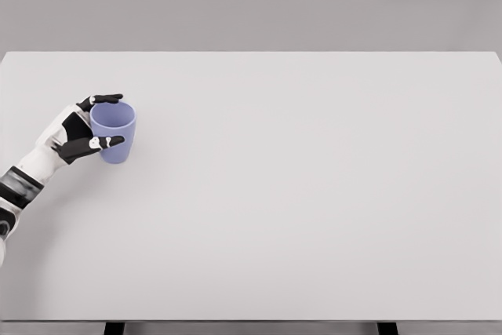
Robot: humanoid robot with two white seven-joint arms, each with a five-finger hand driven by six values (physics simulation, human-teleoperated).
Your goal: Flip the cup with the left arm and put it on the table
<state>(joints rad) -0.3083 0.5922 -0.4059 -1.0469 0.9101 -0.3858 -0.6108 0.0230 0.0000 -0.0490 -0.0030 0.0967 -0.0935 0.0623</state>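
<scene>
A light purple cup (118,132) stands upright on the white table (298,186) near its left edge, with its open mouth facing up. My left hand (121,119) comes in from the lower left and wraps the cup's upper part. One black finger (106,100) lies against the far side of the rim and another finger (100,143) crosses the near side of the wall. The hand is shut on the cup. The right arm does not show.
The white tabletop stretches wide to the right of the cup. Its left edge (3,115) lies close beside my left forearm (31,172). Two dark table legs show at the bottom edge.
</scene>
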